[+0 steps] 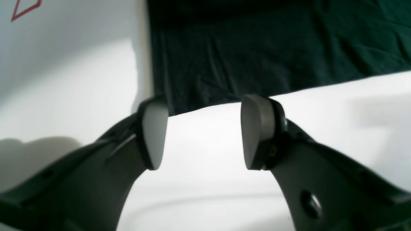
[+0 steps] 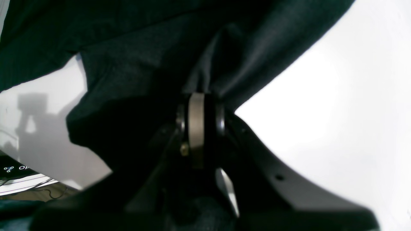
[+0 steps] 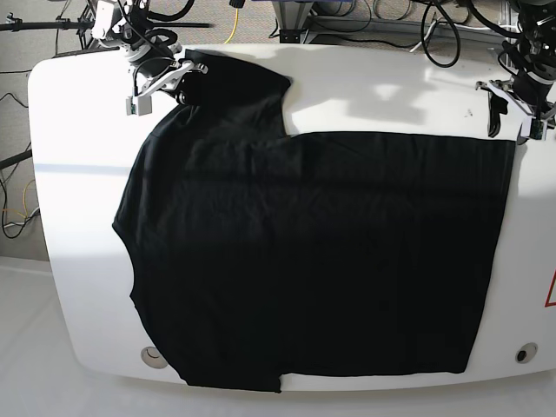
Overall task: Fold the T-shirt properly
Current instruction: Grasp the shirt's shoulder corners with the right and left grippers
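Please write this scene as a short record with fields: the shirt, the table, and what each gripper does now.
shirt: black T-shirt, spread flat over most of the table, one top corner lifted
table: white table, red mark at one edge
right gripper: right gripper, jaws shut on a bunch of the T-shirt's fabric at a far corner
left gripper: left gripper, jaws open, holding nothing, at the T-shirt's opposite far corner
fold: not visibly begun

Right wrist view: right gripper (image 2: 202,128) pads visible against T-shirt (image 2: 144,64) folds; the pinched fabric was too dark to make out. Base view: the shirt's near hem ran past the table (image 3: 78,261) edge. Left wrist view: red mark (image 1: 25,9) cut off at top.
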Available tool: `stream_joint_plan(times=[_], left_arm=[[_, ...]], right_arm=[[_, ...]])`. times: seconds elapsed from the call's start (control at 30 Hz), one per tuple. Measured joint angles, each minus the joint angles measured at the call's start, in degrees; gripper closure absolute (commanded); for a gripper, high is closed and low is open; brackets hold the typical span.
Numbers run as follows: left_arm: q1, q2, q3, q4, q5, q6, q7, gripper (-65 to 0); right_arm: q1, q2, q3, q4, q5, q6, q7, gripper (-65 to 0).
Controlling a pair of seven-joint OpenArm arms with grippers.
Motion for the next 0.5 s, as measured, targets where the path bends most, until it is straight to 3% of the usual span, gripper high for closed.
stream_joint_plan(times=[0.5], left_arm=[[-2.05,-4.13,0.44,-2.45,-2.97,-1.07,0.42,-34.6]], right_arm=[[0.48,-0.02,-0.26,0.17,0.00,-0.22,-0.98,-0.7]])
